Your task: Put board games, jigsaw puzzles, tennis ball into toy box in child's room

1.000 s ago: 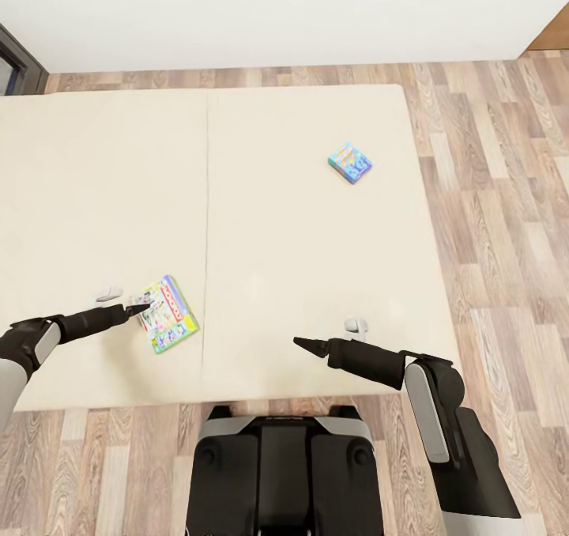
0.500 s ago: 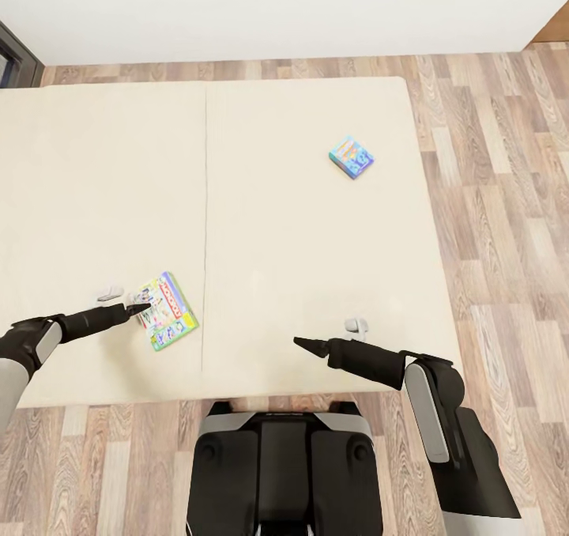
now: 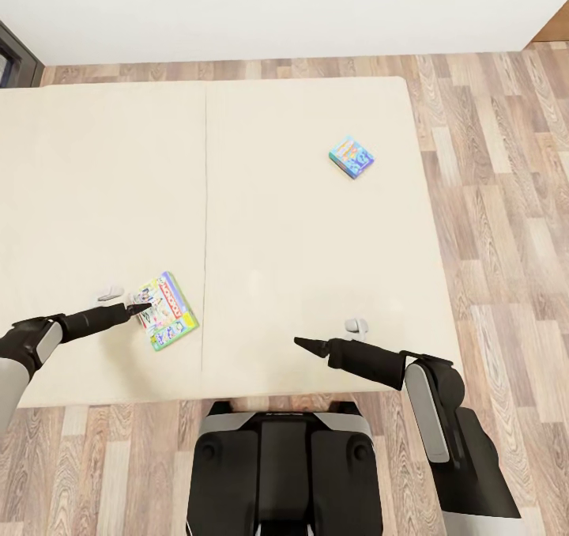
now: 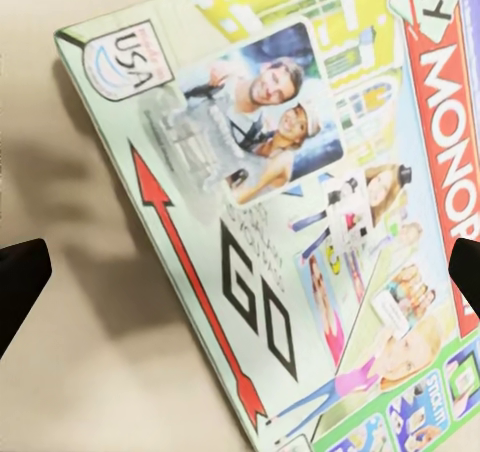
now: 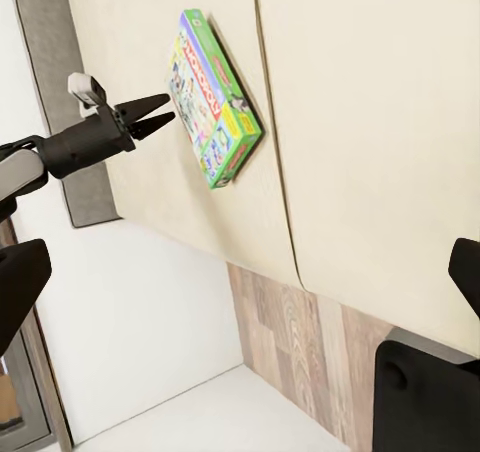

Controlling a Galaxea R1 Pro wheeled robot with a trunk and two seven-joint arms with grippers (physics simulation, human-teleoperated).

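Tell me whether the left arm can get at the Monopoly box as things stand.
Probably yes: the left gripper hovers open at the Monopoly box, which lies flat on the mattress with nothing between them.

Wood-plank floor (image 3: 506, 204) around the mattress, plain white wall (image 3: 276, 6) behind, dark window frame (image 3: 17, 58) at one corner

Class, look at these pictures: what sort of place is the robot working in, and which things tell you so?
Most likely a bedroom, perhaps a child's. A wide bare beige mattress lies on a wood-plank floor by a white wall, and two colourful board games lie on it.
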